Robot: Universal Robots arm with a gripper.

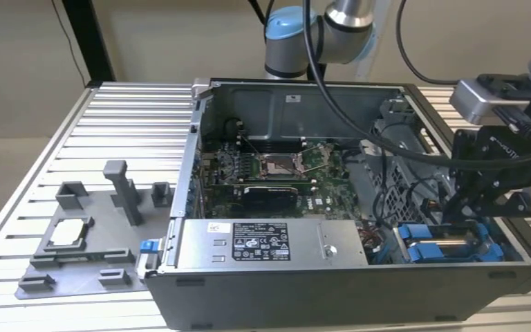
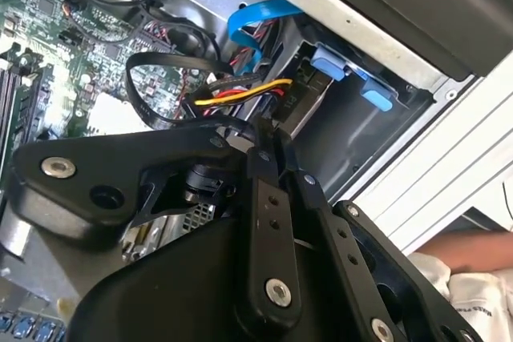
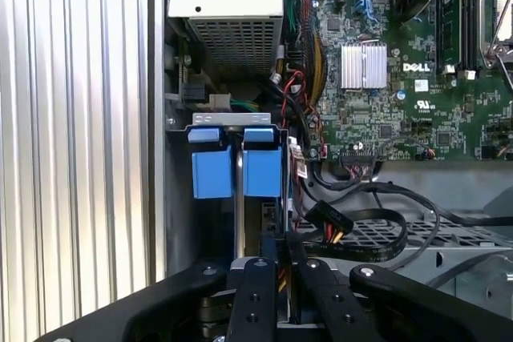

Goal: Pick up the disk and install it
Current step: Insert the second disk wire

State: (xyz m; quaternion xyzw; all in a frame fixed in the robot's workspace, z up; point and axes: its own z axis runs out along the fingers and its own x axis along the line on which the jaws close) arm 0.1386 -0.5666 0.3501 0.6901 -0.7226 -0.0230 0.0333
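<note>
Here, in the exterior view: open computer case (image 1: 358, 207) on the slatted surface (image 1: 127, 138), holding motherboard (image 1: 275, 173), grey power supply (image 1: 265, 242) and, in the bay at the exterior view's right corner, the disk (image 1: 445, 247) between blue rails. Pincer (image 1: 473, 207) directly above it, just inside the case wall.

Next, second wrist view: pincer (image 2: 268, 138) pressed together, nothing between the fingers, close to black cables (image 2: 160, 62).

Lastly, first wrist view: blue tabs (image 3: 234, 167) upright in the bay, pincer (image 3: 280, 242) near them, cables crowding one side.
</note>
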